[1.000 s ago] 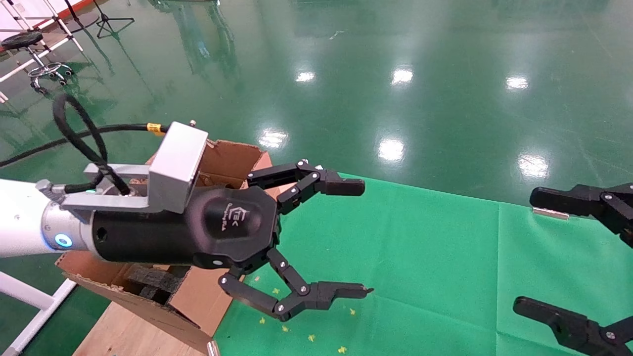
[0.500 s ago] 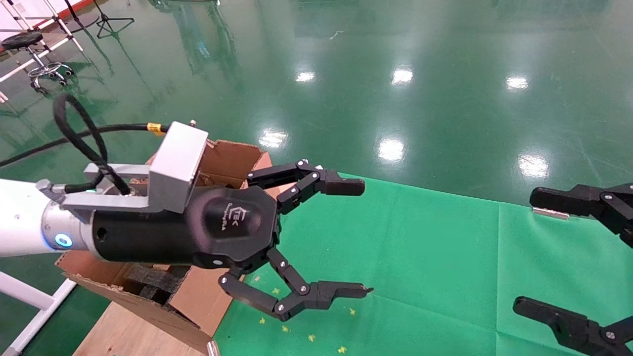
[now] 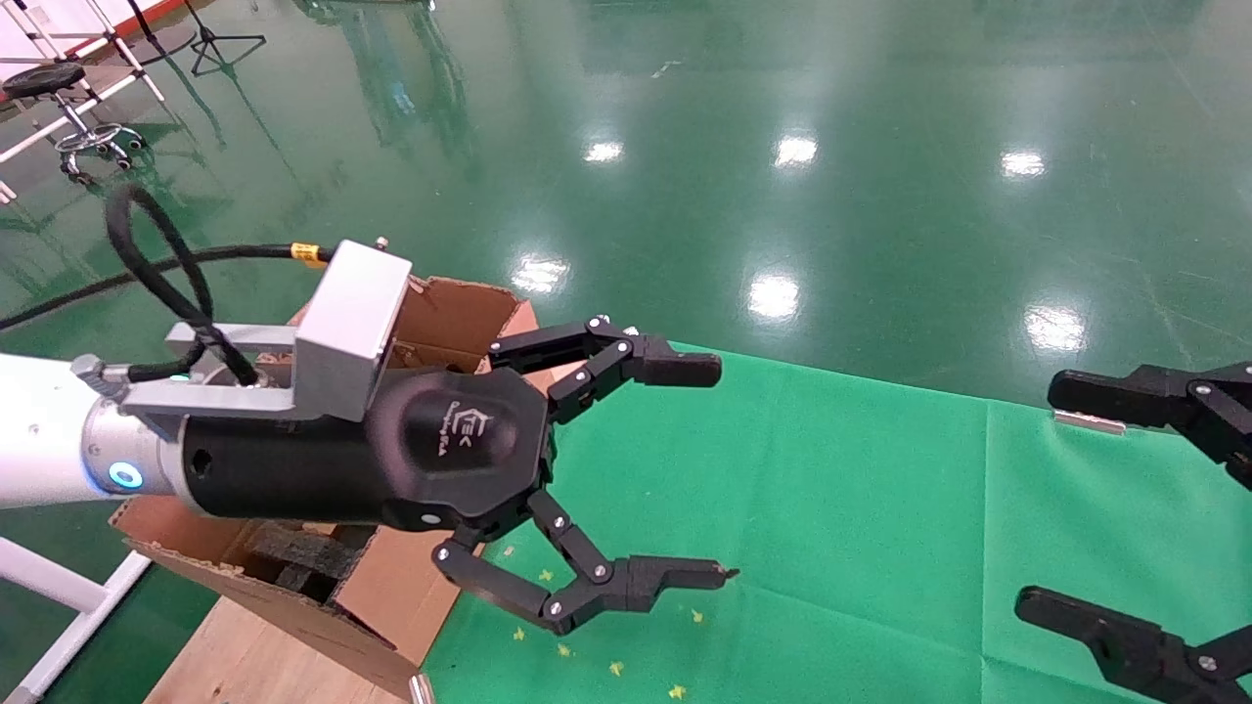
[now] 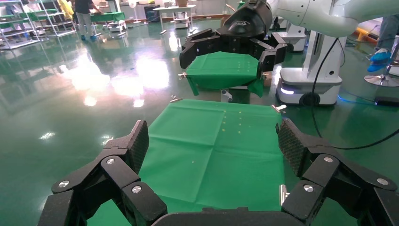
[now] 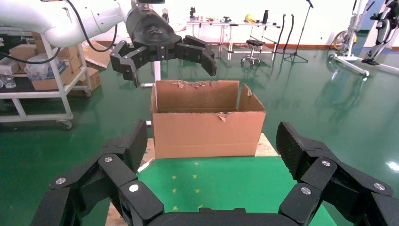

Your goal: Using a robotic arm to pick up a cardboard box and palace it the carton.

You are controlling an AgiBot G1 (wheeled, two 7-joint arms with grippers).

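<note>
The left gripper, fingers spread and empty, hangs beside the carton; the right gripper is likewise spread; a cardboard box shows.

From my seat it's bright, even overhead light — white glare spots gleam on the glossy green floor. Focus is crisp throughout; shadows stay soft and faint.
</note>
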